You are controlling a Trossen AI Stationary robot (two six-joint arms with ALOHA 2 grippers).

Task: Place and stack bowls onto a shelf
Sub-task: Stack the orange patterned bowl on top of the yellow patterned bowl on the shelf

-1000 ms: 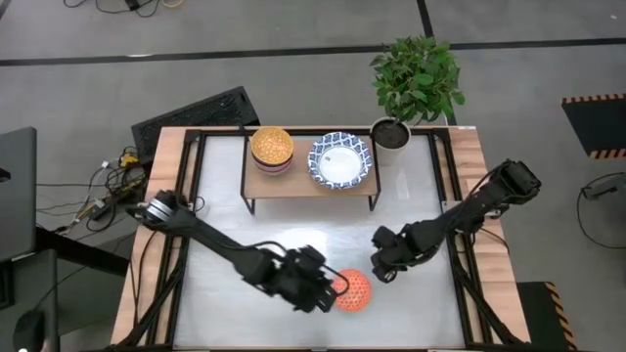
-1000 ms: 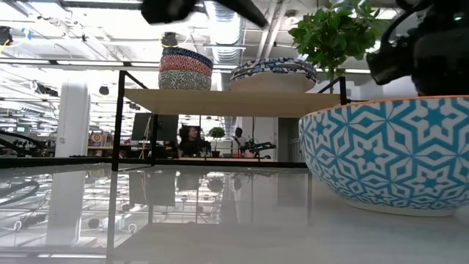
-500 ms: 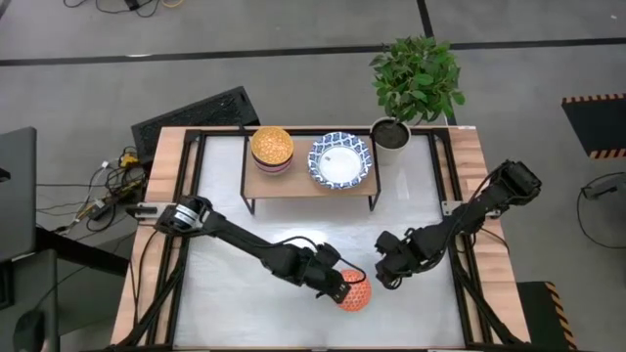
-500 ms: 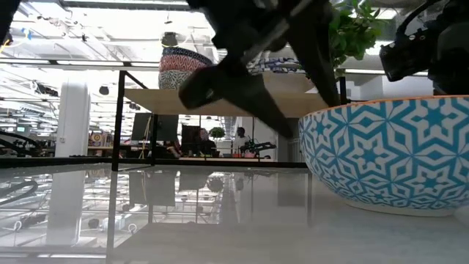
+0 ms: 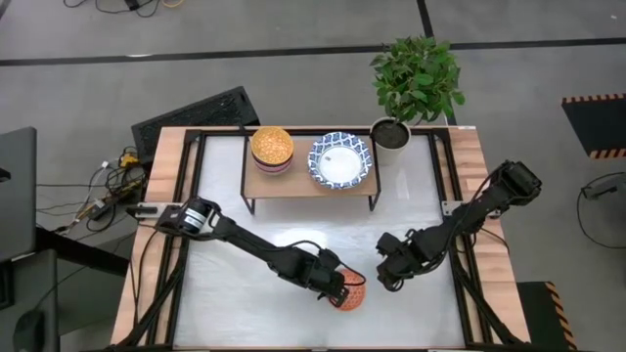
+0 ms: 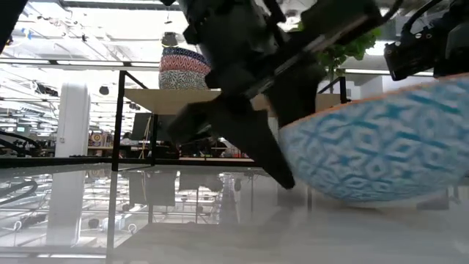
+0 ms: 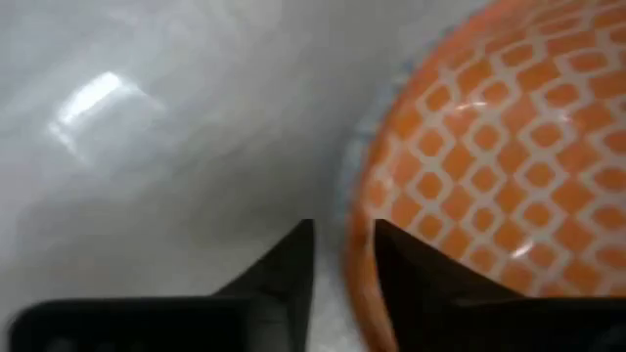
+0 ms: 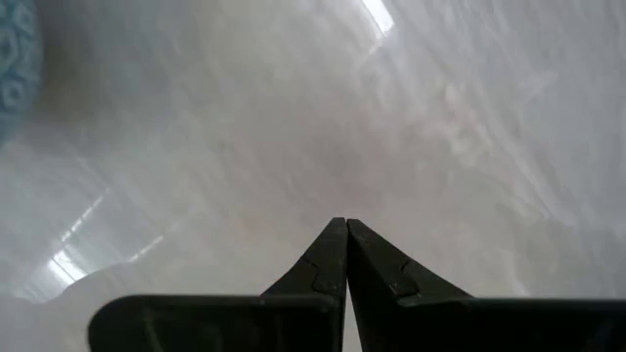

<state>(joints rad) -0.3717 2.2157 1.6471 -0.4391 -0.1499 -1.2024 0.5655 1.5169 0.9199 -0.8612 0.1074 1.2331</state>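
A small bowl [image 5: 354, 296], orange-red inside and teal-and-white outside [image 6: 374, 147], sits near the table's near edge and is tipped in the low view. My left gripper [image 5: 337, 287] [image 7: 342, 227] is at its left rim, closing on it. My right gripper [image 5: 384, 277] [image 8: 345, 227] is shut and empty, low over the table to the right of that bowl. The light-wood shelf [image 5: 303, 184] at the far side carries a stack of small bowls [image 5: 272, 149] with a yellow-orange one on top, and a wide blue-and-white bowl [image 5: 341, 160]. My left gripper is closing on the orange-red bowl's rim [image 7: 358, 256] on the side toward the table's left. One finger [image 7: 421, 279] lies inside the bowl and the other finger [image 7: 289, 269] outside. The fingers come slanting down from the left. The bowl is tilted, its underside [image 6: 366, 196] low at the table.
A potted plant [image 5: 393, 133] stands at the shelf's right end. A black frame [image 5: 196, 171] runs along the table's sides. White tabletop [image 5: 245, 293] lies open left of the bowl and between the bowl and the shelf.
My left gripper has moved toward the table's right and down onto the orange-red bowl's left rim. The bowl stood level a second ago and now is tipped, its rim slanting in the low view. My right gripper has drifted slightly toward the near edge.
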